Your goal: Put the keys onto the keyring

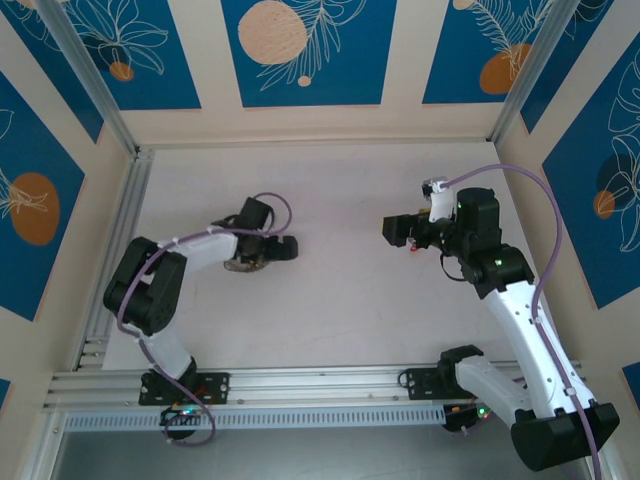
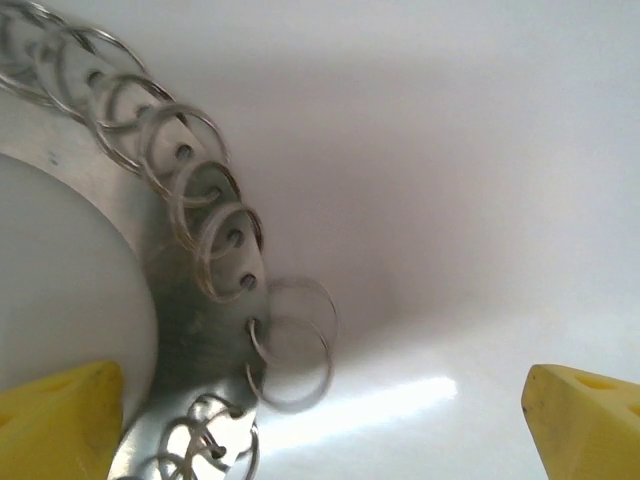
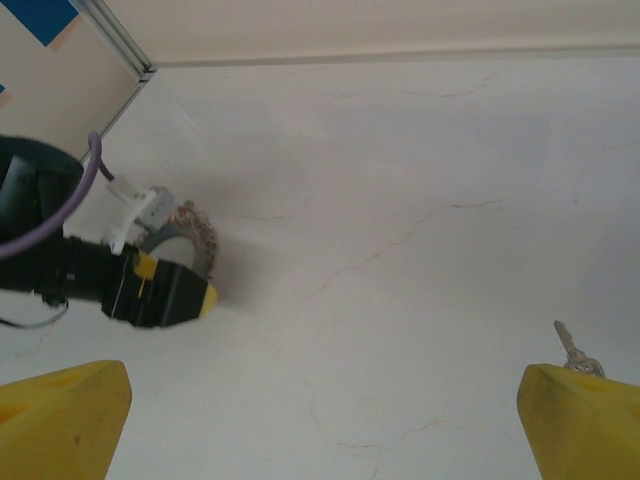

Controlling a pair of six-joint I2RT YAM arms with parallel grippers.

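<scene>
Many wire loops (image 2: pixel 290 345) fringe keyring (image 2: pixel 195 335) (silvery).

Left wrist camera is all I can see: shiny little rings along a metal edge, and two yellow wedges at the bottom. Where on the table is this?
Observer: In the top view, the left gripper is at the keyring, left of the table's middle.
Operator: Is the other arm close by?
Observer: No, the right gripper is apart from it, on the right half, with its jaws open.
Operator: Any loose keys around?
Observer: Yes, the right wrist camera shows one silvery key lying on the table beside a yellow fingertip.
</scene>
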